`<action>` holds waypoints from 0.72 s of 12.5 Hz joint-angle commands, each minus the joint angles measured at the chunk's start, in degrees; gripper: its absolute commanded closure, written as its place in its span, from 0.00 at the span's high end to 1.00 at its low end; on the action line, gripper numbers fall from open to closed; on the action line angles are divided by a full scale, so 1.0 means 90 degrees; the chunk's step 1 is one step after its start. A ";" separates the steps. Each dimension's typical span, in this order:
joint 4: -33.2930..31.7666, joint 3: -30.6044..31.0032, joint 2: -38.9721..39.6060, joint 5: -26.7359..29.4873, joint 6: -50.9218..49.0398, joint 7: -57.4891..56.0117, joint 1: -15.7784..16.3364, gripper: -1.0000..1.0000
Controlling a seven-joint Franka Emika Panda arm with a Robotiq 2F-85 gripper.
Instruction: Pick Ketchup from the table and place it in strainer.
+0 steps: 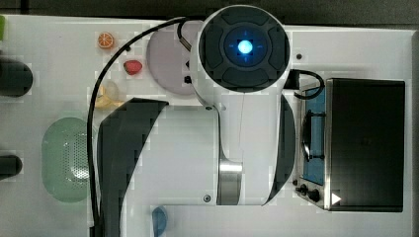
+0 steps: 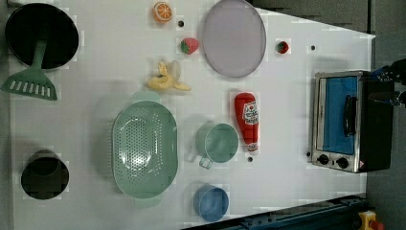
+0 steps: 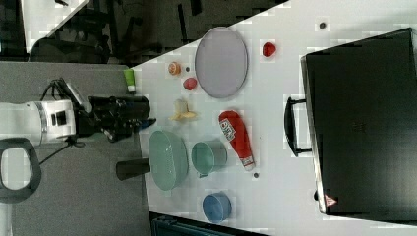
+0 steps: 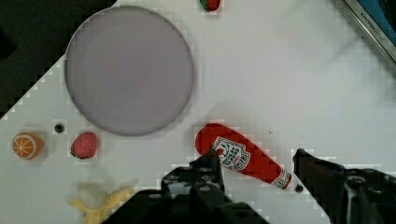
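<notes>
Ketchup bottle (image 2: pixel 247 122) lying flat on the white table (image 2: pixel 95 120), between the lilac plate (image 2: pixel 233 37) and the toaster oven (image 2: pixel 347 122), just beside the green mug (image 2: pixel 218 143) — cap end toward the left view's bottom. Green strainer (image 2: pixel 144 149) sitting empty past the mug, toward the left view's left.

Gripper (image 4: pixel 254 163) seen from the wrist camera with fingers spread wide, one tip (image 4: pixel 212 161) over the fat end of the bottle, the other clear of the cap. Nothing pinched yet; looks well above the table in the right view.

Possible trouble from here:
- Fingers lined up roughly along the length rather than across it — closing that way likely to nudge or spin the bottle instead of gripping it.
- Rounded, tapering body — could squirt out of the pinch or tilt and hang nose-down when lifted.
- One tip coming down on top of the bottle rather than beside it — could press it into the table.
- Mug standing close, in the path to the strainer — low carry could knock it over.
- Banana (image 2: pixel 167 81) and strawberry (image 2: pixel 189 46) well apart, little risk there.
</notes>
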 commanded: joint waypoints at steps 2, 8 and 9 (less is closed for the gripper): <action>-0.0770 0.0411 -0.1230 0.0073 -0.0691 0.0157 -0.0644 0.90; -0.1666 0.0685 -0.0851 0.0073 0.0498 -0.1155 -0.0618 1.00; -0.1843 0.0739 -0.0759 0.0073 0.0769 -0.1575 -0.0617 1.00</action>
